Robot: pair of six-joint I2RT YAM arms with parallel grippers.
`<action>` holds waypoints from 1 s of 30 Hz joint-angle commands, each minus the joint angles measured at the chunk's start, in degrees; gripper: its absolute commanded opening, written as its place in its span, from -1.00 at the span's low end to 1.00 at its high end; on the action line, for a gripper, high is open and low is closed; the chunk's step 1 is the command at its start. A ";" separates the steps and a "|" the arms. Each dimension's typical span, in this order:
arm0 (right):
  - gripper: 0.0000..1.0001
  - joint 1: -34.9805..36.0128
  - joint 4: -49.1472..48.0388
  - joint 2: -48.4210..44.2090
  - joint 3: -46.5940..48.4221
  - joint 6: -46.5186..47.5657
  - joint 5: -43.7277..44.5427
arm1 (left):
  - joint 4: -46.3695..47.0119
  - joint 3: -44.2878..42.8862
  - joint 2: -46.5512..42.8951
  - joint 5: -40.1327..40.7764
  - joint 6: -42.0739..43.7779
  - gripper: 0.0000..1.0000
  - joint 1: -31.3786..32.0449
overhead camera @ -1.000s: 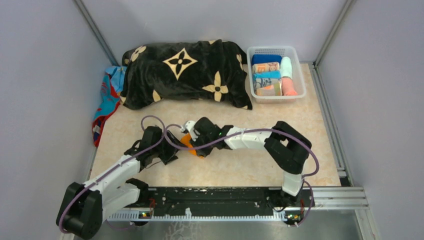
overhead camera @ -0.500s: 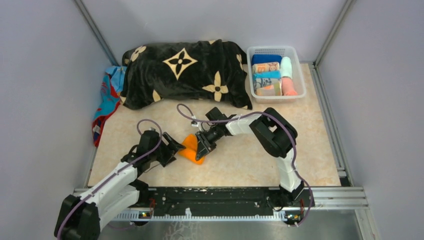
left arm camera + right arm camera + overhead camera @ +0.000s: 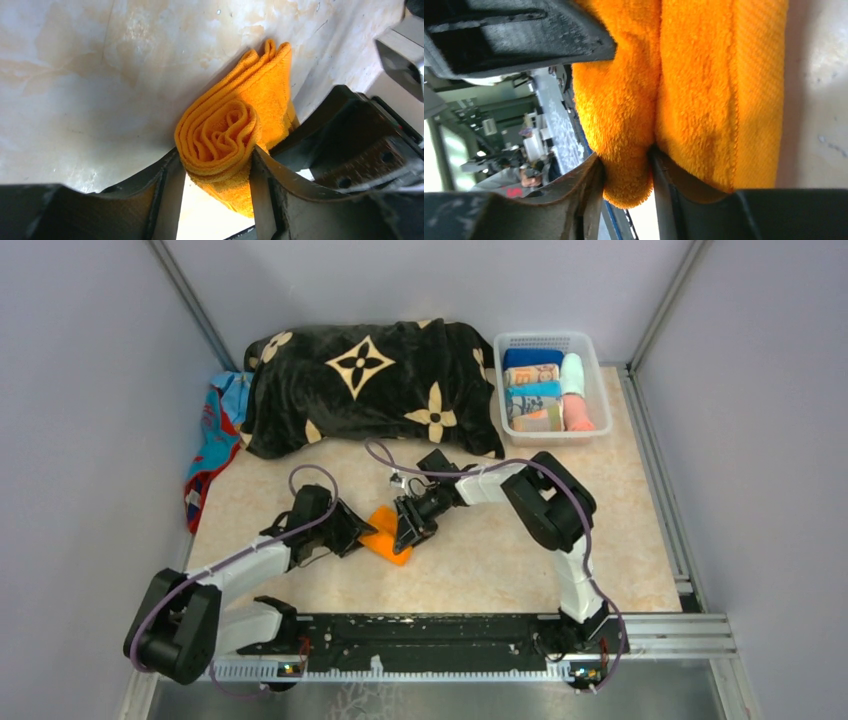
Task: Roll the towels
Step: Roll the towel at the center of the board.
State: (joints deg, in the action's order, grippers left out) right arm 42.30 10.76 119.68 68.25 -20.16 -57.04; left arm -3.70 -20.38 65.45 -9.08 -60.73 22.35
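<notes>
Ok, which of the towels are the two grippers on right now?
The orange towel, half rolled on the open table, pinched by the left gripper and the right gripper. The others are rolled in the basket or lie beside the blanket.

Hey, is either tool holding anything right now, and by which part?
Both grip the orange towel: the left tool squeezes its rolled end, and the right tool pinches a fold of its cloth.
</notes>
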 commanded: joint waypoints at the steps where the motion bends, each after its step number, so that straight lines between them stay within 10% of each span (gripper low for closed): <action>1: -0.14 0.08 0.50 -8.90 -2.55 4.57 15.81 | -3.17 0.52 4.22 2.13 2.83 0.08 -0.37; 15: 0.26 18.35 3.41 -28.75 -6.32 21.95 61.82 | -5.83 -1.14 5.74 3.02 3.91 0.08 -0.40; 30: 0.25 27.04 -4.18 -18.01 -7.30 28.74 69.28 | -5.88 -1.24 6.05 2.76 4.04 0.10 -0.40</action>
State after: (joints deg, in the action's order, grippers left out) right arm 68.84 9.52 98.02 60.36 6.37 9.65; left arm -3.27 -22.92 69.60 -10.07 -59.09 22.33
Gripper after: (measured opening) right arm 0.631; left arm 0.547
